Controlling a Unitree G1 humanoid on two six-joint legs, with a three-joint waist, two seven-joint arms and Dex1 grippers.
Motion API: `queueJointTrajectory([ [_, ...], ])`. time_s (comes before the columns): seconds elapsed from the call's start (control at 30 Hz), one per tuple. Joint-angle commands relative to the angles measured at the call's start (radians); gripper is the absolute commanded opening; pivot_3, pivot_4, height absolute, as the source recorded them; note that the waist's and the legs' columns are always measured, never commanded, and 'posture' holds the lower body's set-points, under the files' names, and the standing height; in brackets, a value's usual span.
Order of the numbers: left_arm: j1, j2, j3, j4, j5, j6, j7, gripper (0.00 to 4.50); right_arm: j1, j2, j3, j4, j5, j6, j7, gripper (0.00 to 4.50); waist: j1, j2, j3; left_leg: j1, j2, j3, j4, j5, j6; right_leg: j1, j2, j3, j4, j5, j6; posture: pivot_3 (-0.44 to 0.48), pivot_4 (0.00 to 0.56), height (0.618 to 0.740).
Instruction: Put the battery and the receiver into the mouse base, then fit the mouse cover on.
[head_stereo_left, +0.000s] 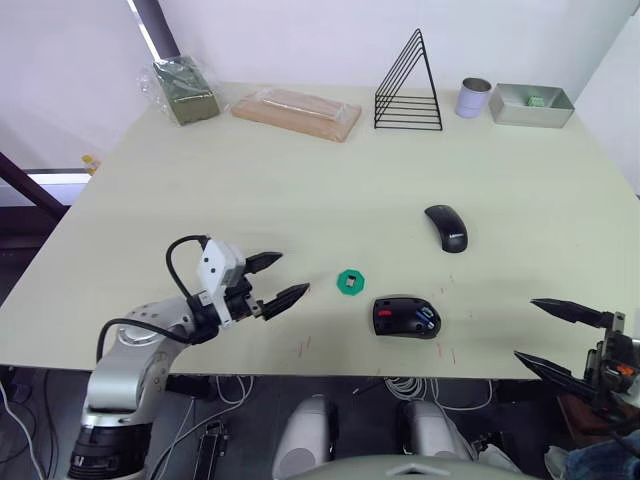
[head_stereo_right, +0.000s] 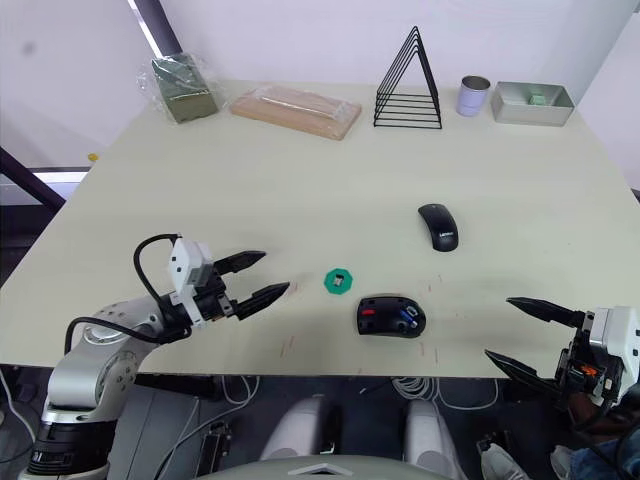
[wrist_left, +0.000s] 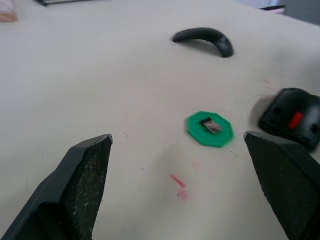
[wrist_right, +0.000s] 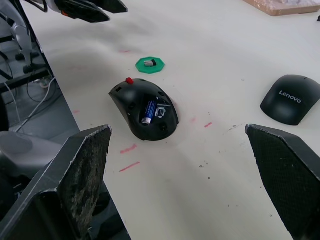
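The mouse base (head_stereo_left: 406, 317) lies near the worktop's front edge with the battery (wrist_right: 148, 112) seated inside. Just beside it, the receiver (wrist_left: 211, 124) rests on a green disc (head_stereo_left: 350, 282). The mouse cover (head_stereo_left: 447, 228) lies apart, further toward the back edge. The left pincer (head_stereo_left: 277, 281) hovers spread wide by the disc; the right pincer (head_stereo_left: 555, 338), equally spread, hangs at the front right corner, holding nothing.

Lab test bench: marked table (head_stereo_left: 300, 190), floor cables (head_stereo_left: 420, 388).

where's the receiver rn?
The receiver lies on the green disc on the table, between the open left pincer and the mouse base, just to the base's left.
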Motion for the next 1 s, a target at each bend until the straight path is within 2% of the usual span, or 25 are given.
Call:
queueJointTrajectory([
  [0.03,-0.017,-0.015,-0.03,-0.18,-0.037,0.2,0.164,4.48,-0.018,-0.022,-0.016,-0.016,0.034,0.007,0.007,4.5,0.0,0.0,0.0,0.0,0.0,0.0,0.0,0.0,0.0,0.0,0.0,0.0,0.0,0.0,0.0,0.0,0.15,0.74],
  [0.3,-0.047,-0.074,-0.085,-0.37,-0.031,0.464,0.422,4.48,-0.03,-0.049,-0.046,0.012,0.086,0.029,0.042,4.5,0.0,-0.001,0.0,0.0,-0.001,0.0,0.0,0.0,0.0,0.0,0.001,0.0,0.0,0.0,0.0,0.0,0.15,0.74],
  [0.43,-0.011,-0.113,-0.107,-0.432,-0.024,0.49,0.493,4.48,-0.077,-0.055,-0.032,0.042,0.092,0.016,0.061,4.5,-0.001,-0.001,0.0,0.0,-0.001,0.0,0.0,0.0,0.0,0.0,0.001,0.0,0.0,0.0,0.0,0.0,0.15,0.74],
  [0.67,-0.033,-0.216,-0.164,-0.463,0.013,0.545,0.644,4.48,-0.128,-0.033,-0.027,0.065,0.11,0.006,0.08,4.5,0.004,-0.001,0.001,0.0,-0.002,-0.001,0.0,0.0,0.0,0.001,0.001,0.0,0.0,0.0,0.0,0.0,0.15,0.74],
  [0.7,-0.022,-0.221,-0.17,-0.464,0.021,0.551,0.656,3.97,-0.129,-0.03,-0.027,0.063,0.112,0.001,0.087,4.5,0.003,-0.001,0.001,0.0,-0.002,-0.001,0.0,0.0,0.0,0.001,0.001,0.001,0.0,0.0,0.0,0.0,0.15,0.74],
  [1.0,-0.009,-0.244,-0.231,-0.416,0.09,0.533,0.711,3.97,-0.138,-0.031,-0.002,0.112,0.08,-0.013,0.111,4.5,0.002,-0.001,0.001,0.0,-0.002,-0.001,0.001,0.0,0.0,0.001,0.002,0.001,0.0,0.0,0.0,0.0,0.15,0.74],
])
